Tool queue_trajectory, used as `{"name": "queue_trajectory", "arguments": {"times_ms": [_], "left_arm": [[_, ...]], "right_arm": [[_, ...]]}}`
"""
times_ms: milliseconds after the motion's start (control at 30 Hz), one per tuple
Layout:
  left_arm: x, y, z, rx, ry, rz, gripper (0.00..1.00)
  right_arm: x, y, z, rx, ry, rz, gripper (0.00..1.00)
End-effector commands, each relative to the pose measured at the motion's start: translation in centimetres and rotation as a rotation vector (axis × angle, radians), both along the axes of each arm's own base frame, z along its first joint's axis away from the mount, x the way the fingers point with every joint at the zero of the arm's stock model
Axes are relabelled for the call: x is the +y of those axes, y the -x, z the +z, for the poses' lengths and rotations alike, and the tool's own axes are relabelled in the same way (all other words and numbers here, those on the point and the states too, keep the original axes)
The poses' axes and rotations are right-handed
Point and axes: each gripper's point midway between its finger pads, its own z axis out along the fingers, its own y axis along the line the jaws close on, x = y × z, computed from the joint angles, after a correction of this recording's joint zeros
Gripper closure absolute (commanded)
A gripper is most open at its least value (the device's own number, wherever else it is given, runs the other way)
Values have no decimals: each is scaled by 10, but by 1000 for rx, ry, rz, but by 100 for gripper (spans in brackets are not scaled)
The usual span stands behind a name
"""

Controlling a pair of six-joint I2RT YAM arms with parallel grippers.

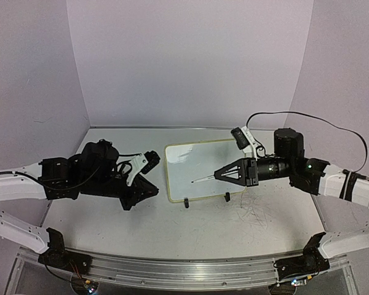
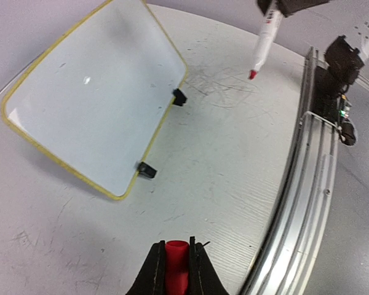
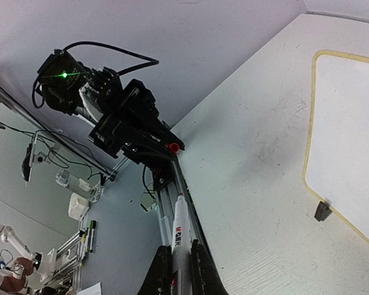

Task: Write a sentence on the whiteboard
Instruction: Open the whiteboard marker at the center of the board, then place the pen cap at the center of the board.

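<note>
Soft, even light from above; faint shadows on the table (image 1: 172,227). A small glare spot marks the whiteboard (image 2: 95,92). Wrist views curve at edges; top view slightly soft.

A small rectangular white whiteboard with a pale yellow rim (image 1: 190,161) sat near the middle of a large scuffed white tabletop (image 1: 172,227), its two small black plastic feet (image 1: 186,203) along its near edge. The left gripper (image 1: 152,192) lay just left of the whiteboard's near left corner, apart from it, with a short red plastic marker cap (image 2: 176,264) between its fingers. The right gripper (image 1: 219,175) hung over the whiteboard's right side, holding a slim white plastic marker pen (image 1: 203,179). The pen's tip pointed left above the whiteboard's near half, raised off the surface. A long grey metal rail (image 1: 184,270) ran along the tabletop's near edge.
</note>
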Motion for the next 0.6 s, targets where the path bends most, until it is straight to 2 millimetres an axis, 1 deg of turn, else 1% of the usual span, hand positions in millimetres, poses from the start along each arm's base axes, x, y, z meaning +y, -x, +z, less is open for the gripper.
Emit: {"name": "queue_trajectory", "arguments": {"times_ms": [0,67,133,267,300,367,433,567], "left_arm": [[54,-57,-7,-76,-33,476,100],[72,-73,-19,-66,-38,627,100],[89,-86,-36,-4,-31,769,100],[120,-106,-89,160,-62,955,100],[124,-107,-97,173,-75,985,100],[125,-109,-108,189,-96,1008,100],[126,-112,-114,182,-120,1031,100],[127,-119,-131,170,-200,1061,100]], "right_arm": [[-18,-35,-1,-99,63,-247,100],[-29,-46,3,-129,74,-345,100],[-39,-55,9,-152,71,-431,100],[-53,-66,19,-183,63,-537,100],[-56,-68,20,-190,64,-560,100],[-64,-73,24,-202,66,-610,100],[-71,-75,27,-221,70,-651,100],[-82,-73,35,-295,62,-681,100]]}}
